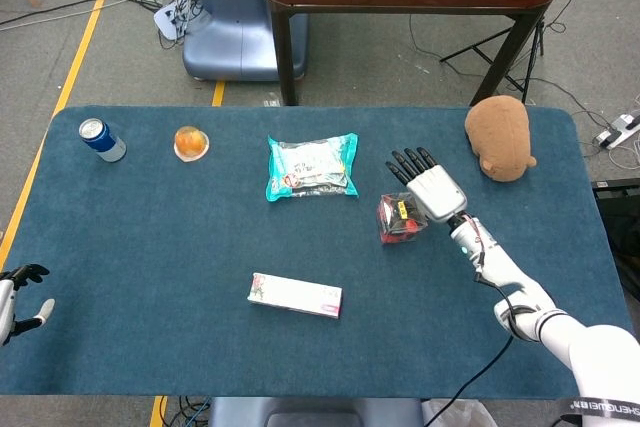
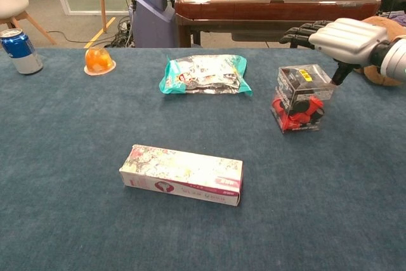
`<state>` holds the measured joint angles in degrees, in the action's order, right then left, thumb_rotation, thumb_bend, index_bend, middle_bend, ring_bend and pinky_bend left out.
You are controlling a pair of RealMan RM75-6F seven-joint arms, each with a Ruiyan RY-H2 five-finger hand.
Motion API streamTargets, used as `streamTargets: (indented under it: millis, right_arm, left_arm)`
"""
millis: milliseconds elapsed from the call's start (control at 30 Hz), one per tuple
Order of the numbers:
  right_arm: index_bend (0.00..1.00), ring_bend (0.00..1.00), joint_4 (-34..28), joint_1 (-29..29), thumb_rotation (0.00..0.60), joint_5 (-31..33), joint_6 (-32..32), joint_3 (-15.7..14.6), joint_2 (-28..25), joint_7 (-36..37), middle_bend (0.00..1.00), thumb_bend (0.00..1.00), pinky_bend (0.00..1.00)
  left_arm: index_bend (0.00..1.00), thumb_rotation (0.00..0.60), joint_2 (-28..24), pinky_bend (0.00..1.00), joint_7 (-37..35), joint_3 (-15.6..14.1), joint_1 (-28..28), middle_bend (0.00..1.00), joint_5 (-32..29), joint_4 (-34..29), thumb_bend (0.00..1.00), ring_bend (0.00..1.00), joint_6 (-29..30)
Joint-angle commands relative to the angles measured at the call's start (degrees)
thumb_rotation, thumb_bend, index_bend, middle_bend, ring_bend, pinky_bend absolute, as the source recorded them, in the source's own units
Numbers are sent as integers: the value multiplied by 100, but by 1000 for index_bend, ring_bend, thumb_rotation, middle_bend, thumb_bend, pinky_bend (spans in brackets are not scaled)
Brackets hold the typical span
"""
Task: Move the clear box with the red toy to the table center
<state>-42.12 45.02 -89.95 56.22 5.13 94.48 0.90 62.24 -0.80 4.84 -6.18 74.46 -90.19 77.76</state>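
The clear box with the red toy [image 1: 401, 219] stands right of the table's middle, seen close up in the chest view [image 2: 299, 98]. My right hand [image 1: 430, 187] hovers over the box's far right top corner with its fingers stretched out and apart. In the chest view the right hand [image 2: 339, 33] has its thumb pointing down against the box's right upper edge, and the box leans slightly left. My left hand [image 1: 12, 299] lies at the table's near left edge, holding nothing, and shows only in the head view.
A teal snack bag [image 1: 312, 167] lies left of the box, and a long printed carton [image 1: 295, 295] sits nearer the front. A brown plush [image 1: 500, 137] sits at the far right. An orange jelly cup [image 1: 190, 143] and a blue can [image 1: 101, 139] stand far left.
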Motion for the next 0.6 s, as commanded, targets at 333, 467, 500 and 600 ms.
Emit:
streamTargets:
  millis: [333,467,500,600]
  right_arm:
    - [0,0,-60,87,600,176,55,89,277,-185,0,0,102]
    - [0,0,-119,84,600,321,34,171,369,-266,0,0,102]
    - [0,0,-140,84,600,358,21,192,390,-287,0,0,101]
    - [0,0,-207,90,600,475,-28,252,460,-371,0,0,101]
  left_arm:
    - [365,600,-36,540,-22,9,27,410,44,-48,261,378,70]
    - [365,600,-42,540,-19,9,27,410,50,-57,261,378,69]
    - [366,600,-43,540,-18,7,27,410,52,-58,261,378,68]
    - [366,600,-44,540,-3,3,26,410,65,-64,261,378,71]
